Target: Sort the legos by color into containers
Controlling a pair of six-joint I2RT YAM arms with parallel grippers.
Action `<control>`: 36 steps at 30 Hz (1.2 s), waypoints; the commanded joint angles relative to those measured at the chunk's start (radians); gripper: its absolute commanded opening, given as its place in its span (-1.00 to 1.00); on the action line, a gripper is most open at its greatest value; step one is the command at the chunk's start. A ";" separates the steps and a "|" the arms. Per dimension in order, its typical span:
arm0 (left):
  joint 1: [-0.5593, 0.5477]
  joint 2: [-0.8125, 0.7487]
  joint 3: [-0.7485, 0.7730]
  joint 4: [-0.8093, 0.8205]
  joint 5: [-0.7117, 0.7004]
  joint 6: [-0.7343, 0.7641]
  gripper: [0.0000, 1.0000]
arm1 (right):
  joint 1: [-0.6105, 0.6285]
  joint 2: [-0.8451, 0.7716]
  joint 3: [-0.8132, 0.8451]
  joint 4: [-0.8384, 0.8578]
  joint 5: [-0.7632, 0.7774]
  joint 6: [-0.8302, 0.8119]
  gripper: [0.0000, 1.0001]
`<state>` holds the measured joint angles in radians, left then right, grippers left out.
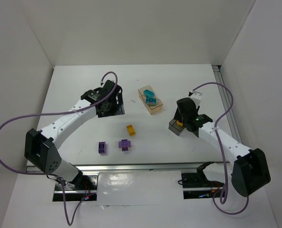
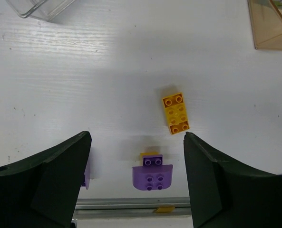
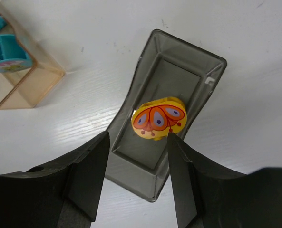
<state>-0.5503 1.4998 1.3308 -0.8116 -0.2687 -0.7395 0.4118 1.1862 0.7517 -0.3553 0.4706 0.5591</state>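
White tabletop [image 1: 169, 147]; tan-orange box [image 3: 31, 88] translucent, dark grey box [image 3: 179, 71] smoky, clear box [image 2: 38, 7] colourless; teal bricks [image 1: 149, 96], purple bricks [image 1: 102, 147], orange-yellow brick [image 2: 176, 113]; yellow piece [image 3: 159, 117] printed with orange-red butterfly wings and blue-violet spots; cables [image 1: 211, 84] purple.

Light was bright and even from above, leaving the white table [image 1: 179, 152] almost washed out. Glare lay on the metal rail [image 1: 131, 178] at the near edge. The arms [image 1: 64, 121] cast soft, faint shadows. In the wrist views the dark fingers [image 2: 50, 185] blurred near the lens, while the yellow brick [image 2: 176, 114] and grey box [image 3: 179, 71] stayed sharp.
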 commanded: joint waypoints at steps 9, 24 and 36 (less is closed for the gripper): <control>0.024 -0.061 0.062 -0.046 -0.072 -0.031 0.71 | 0.338 0.007 0.086 0.057 0.043 -0.031 0.31; 0.121 -0.174 -0.001 -0.055 -0.043 -0.034 0.69 | 0.562 0.510 0.313 0.219 -0.182 -0.149 0.90; 0.139 -0.193 -0.019 -0.055 -0.032 -0.024 0.69 | 0.562 0.698 0.422 0.228 -0.222 -0.179 0.57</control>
<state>-0.4248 1.3388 1.3190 -0.8669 -0.3080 -0.7845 0.9771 1.8641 1.1339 -0.1627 0.2375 0.3782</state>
